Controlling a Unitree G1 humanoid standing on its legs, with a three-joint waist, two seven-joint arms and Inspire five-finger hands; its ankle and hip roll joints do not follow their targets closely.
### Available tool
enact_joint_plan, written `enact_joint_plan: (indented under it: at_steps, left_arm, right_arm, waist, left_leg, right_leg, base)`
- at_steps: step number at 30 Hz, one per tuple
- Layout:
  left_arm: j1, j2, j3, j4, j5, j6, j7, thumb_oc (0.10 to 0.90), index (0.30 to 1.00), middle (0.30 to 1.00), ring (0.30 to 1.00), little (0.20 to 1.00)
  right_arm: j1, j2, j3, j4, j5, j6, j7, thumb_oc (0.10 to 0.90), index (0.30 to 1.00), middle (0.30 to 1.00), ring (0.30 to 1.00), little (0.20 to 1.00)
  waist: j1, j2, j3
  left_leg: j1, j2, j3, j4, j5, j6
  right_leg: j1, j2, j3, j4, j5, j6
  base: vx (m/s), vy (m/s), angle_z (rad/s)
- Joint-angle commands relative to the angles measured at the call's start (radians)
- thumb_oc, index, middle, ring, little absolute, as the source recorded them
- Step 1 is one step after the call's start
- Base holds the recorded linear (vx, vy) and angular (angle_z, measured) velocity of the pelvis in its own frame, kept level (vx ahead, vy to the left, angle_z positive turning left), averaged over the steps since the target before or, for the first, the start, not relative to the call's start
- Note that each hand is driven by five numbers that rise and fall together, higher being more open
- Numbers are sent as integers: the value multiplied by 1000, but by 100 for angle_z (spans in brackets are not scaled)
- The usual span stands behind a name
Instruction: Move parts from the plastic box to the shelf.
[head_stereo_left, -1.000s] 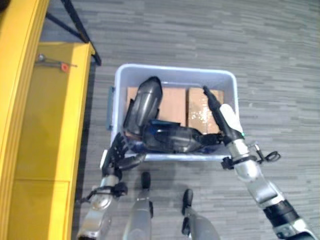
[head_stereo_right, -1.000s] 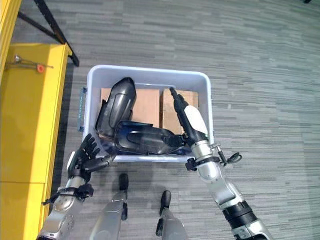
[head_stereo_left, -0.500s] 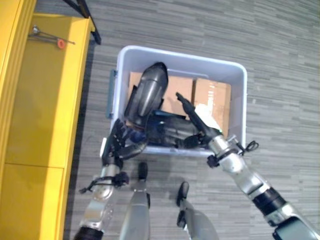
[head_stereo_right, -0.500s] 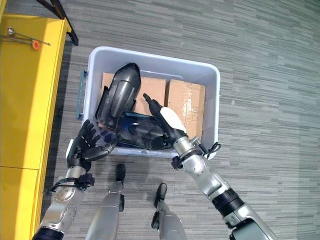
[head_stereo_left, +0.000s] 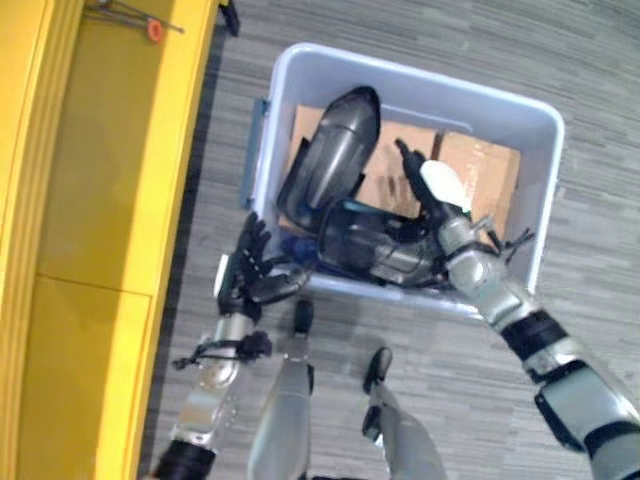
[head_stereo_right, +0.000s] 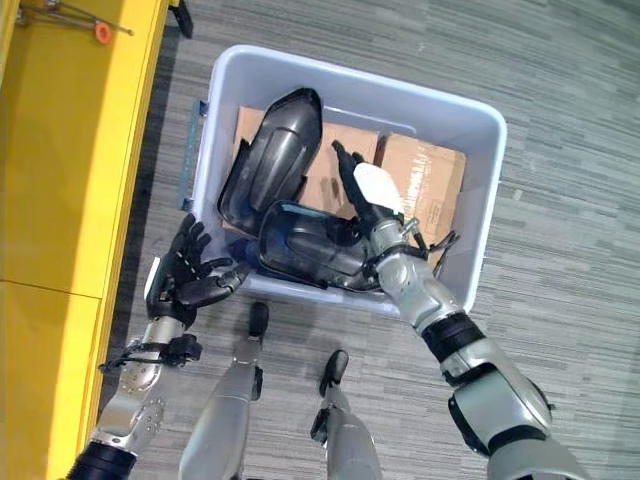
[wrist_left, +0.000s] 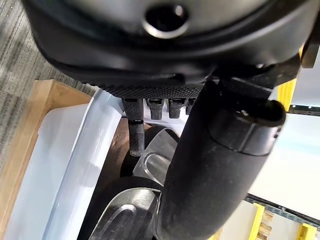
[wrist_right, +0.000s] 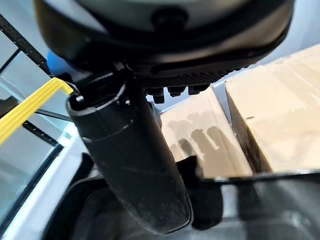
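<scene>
**Right hand closing in on the lower black part in the box**

Over the last second the right hand (head_stereo_right: 365, 195) has swung from the box's right side in over the parts, and the left hand (head_stereo_right: 185, 278) has barely moved from its place by the near-left corner; the whole view has also shifted, so part of that change is the camera's own.

The plastic box (head_stereo_right: 480, 120) stands on the grey floor (head_stereo_right: 580, 200), just beside the yellow shelf (head_stereo_right: 70, 180). Both black parts are in the box, lying on cardboard boxes (head_stereo_right: 425, 180): the upper part (head_stereo_right: 275, 160) leans toward the far left, and the lower part (head_stereo_right: 315, 250) lies along the near wall. The right hand is over the lower part's right end, fingers straight, gripping nothing. The left hand hovers just outside the near-left corner, its fingers loosely spread and relaxed, also empty.

The step in hand looks like a right-handed pick-up of the lower part. To do it well, the right hand should settle under or round the part's right end. The left hand should stay out of the way beside the box. The lift should begin only when the grip is firm, and the part should stay level so it does not drag the leaning upper part.
</scene>
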Motion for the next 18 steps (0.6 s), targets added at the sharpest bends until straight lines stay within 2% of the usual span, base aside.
enact_joint_plan:
  at_steps: [1,5,7,8,18]
  left_arm:
    - [78,53,23,-2,-37,-8,44,900,1000,1000,1000,1000]
    - [49,60,-16,-28,-55,-20,41,900,1000,1000,1000,1000]
    - [41,60,-27,-26,-58,-22,38,900,1000,1000,1000,1000]
    - [26,64,-44,-25,-60,-25,31,900,1000,1000,1000,1000]
    - [-9,73,-63,-15,-56,-29,34,900,1000,1000,1000,1000]
  right_arm:
    - [-79,-59,9,-28,-34,-32,-73,900,1000,1000,1000,1000]
    - [-235,-84,71,257,-38,-9,-102,900,1000,1000,1000,1000]
    - [-265,-88,95,329,-47,-6,-99,900,1000,1000,1000,1000]
    - [-304,-104,149,420,-86,1,-84,900,1000,1000,1000,1000]
    - [-386,-159,277,483,-239,25,-63,900,1000,1000,1000,1000]
  waist:
    - [12,-8,-28]
    - [39,27,-5]
    - [46,35,-5]
    - [56,42,-5]
    - [70,52,-5]
  left_leg:
    - [1,56,-17,47,-56,-31]
    - [-71,34,-35,64,-53,-30]
    - [-85,32,-38,68,-55,-31]
    - [-110,26,-45,72,-53,-30]
    - [-136,10,-50,74,-53,-31]
  right_leg:
    - [-25,-115,-21,78,32,50]
    - [-74,-121,-38,89,33,49]
    - [-81,-121,-42,88,32,50]
    - [-94,-121,-48,84,35,52]
    - [-105,-128,-58,74,37,58]
  base:
    - [-21,3,14]
    - [-16,9,9]
    - [2,6,5]
    - [-4,3,8]
    - [0,3,4]
